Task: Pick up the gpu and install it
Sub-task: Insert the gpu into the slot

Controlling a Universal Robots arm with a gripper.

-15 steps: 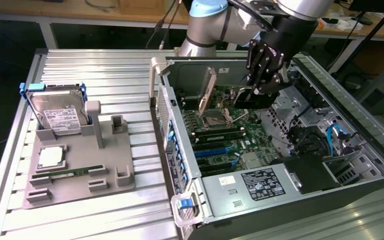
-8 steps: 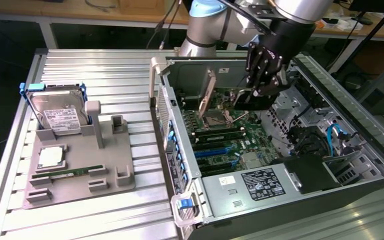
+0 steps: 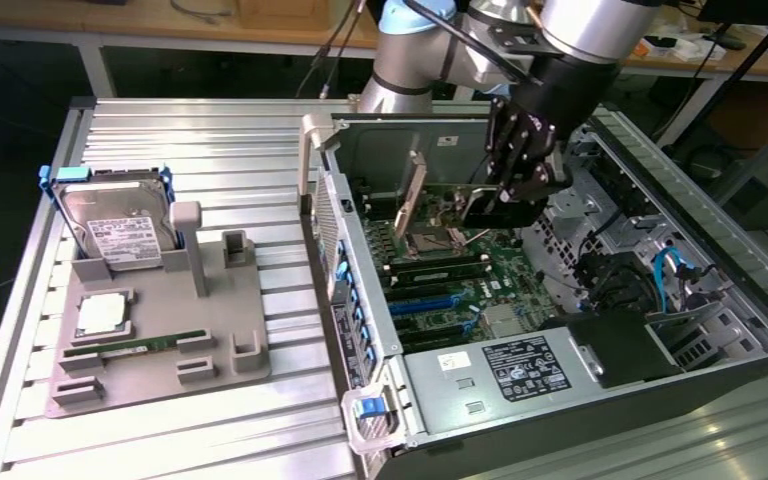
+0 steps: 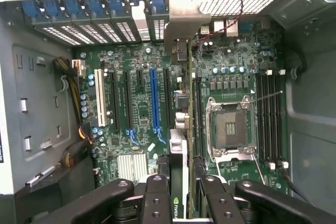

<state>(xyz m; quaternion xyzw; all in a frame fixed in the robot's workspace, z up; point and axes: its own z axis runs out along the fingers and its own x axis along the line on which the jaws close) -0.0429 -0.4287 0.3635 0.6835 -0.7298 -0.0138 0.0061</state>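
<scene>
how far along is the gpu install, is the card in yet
Pickup looks done: the end effector is shut on the gpu, holding it on edge inside the open case over the motherboard, bracket toward the rear slot openings. It does not look seated yet: the card appears above the board rather than pressed into a slot.

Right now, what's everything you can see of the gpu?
The gpu is a thin card, edge-on in the wrist view: green board, what looks like a silver ribbed block on one face, and a silver metal bracket at the end toward the case's slotted rear wall. It stands upright over the motherboard, between the blue slot and the empty CPU socket. The gripper clamps both faces near its other end. It is not seated in a slot yet.
</scene>
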